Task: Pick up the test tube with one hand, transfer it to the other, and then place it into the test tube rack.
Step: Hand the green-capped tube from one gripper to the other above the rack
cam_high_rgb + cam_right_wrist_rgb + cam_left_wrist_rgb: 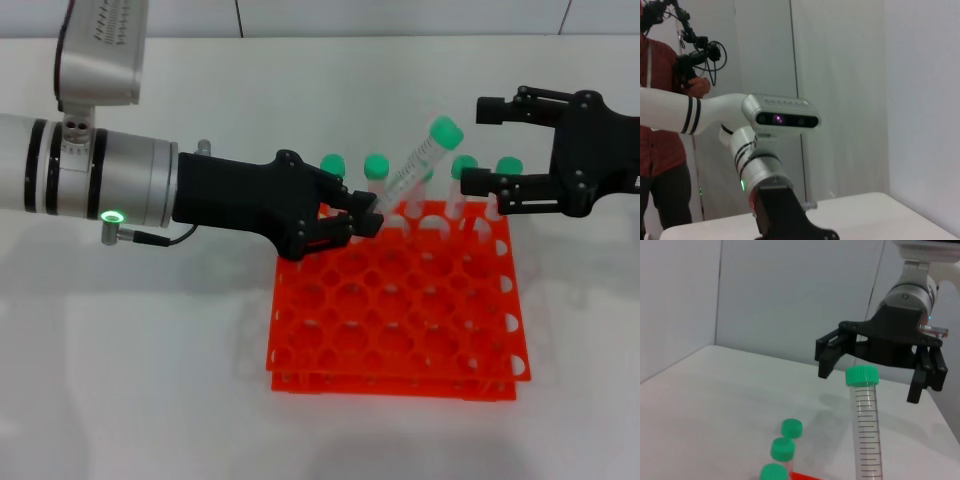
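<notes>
My left gripper (362, 222) is shut on the lower end of the test tube (410, 172), a slim clear tube with a green cap (445, 132). It holds the tube tilted above the back of the orange-red test tube rack (400, 330), cap pointing up and to the right. My right gripper (484, 146) is open just right of the cap, one finger above it and one below, not touching. In the left wrist view the tube (867, 435) stands in front of the open right gripper (870, 382).
Several other green-capped tubes (376, 165) stand in the rack's back row, also in the left wrist view (782, 448). The rack's front holes are free. The right wrist view shows my left arm (760, 170) and a person in red (660, 140) behind.
</notes>
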Action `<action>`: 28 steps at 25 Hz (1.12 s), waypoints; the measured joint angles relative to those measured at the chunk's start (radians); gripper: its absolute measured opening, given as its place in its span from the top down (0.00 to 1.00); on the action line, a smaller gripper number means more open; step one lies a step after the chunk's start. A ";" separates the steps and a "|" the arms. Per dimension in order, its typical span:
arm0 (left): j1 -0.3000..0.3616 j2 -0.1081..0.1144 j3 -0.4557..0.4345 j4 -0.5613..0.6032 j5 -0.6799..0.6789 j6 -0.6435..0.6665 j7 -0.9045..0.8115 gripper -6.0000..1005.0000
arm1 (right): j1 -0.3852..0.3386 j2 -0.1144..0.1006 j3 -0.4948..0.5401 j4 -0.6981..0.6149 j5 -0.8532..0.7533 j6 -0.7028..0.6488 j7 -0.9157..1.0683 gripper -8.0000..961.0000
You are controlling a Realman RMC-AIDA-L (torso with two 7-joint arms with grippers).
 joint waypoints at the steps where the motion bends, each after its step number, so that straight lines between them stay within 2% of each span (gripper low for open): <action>1: 0.000 0.000 0.006 0.000 -0.001 0.000 0.000 0.82 | 0.001 0.001 -0.006 0.000 0.006 0.001 0.000 0.31; 20: 0.004 -0.001 0.015 0.008 -0.011 0.000 -0.006 0.83 | 0.027 0.000 -0.076 0.000 0.031 0.058 -0.001 0.32; 24: 0.004 -0.001 0.014 0.009 -0.011 0.002 -0.006 0.83 | 0.027 -0.001 -0.076 0.000 0.038 0.062 -0.001 0.54; 28: 0.004 -0.001 0.012 0.009 -0.011 0.002 -0.006 0.83 | 0.027 -0.002 -0.076 0.000 0.043 0.063 -0.001 0.56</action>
